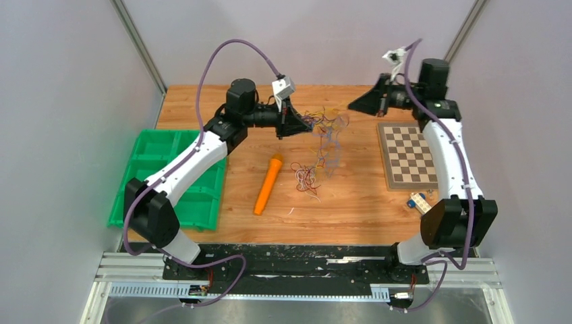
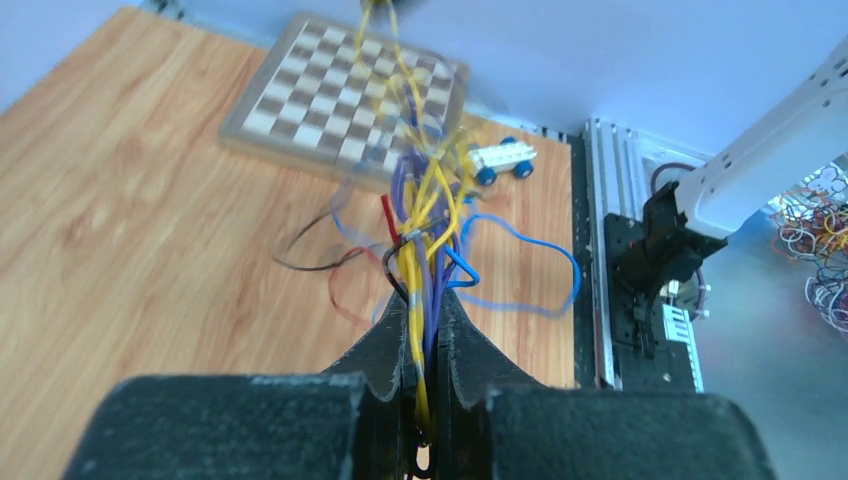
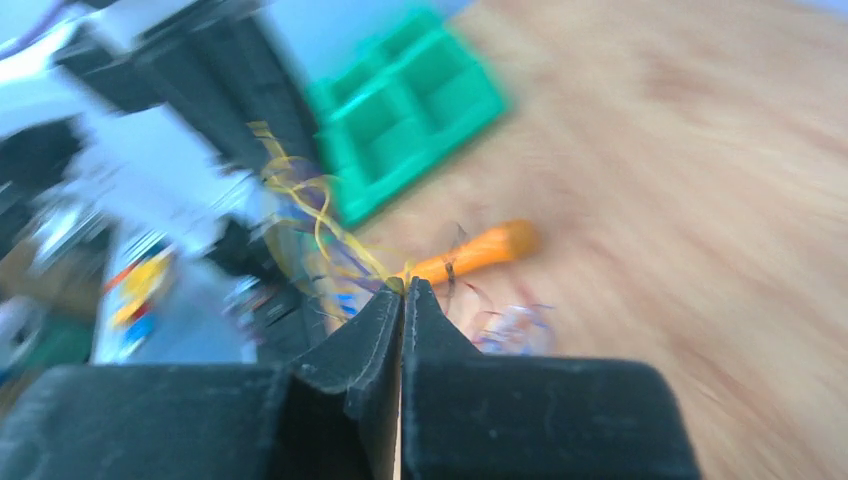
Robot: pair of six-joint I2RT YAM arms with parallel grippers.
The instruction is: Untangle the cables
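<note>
Cables (image 1: 327,128) held in mid-air between two clenched hands, above the counter (image 1: 351,202).

The left hand (image 2: 428,300) is clamped on a thick bunch of yellow and blue-purple strands, which run up from its fingers to the right hand (image 1: 351,104). That one is pressed shut with a yellow strand at its very tips (its own view is blurred, so I cannot tell how much it holds). A smaller red and white clump (image 1: 305,179) lies on the counter near the orange marker (image 1: 268,183), below the hanging loops. Pulling the hands apart could cinch the knot instead of loosening it. The thin strand could also slip from the right hand's tips, and dangling loops might snag the clump below.
</note>
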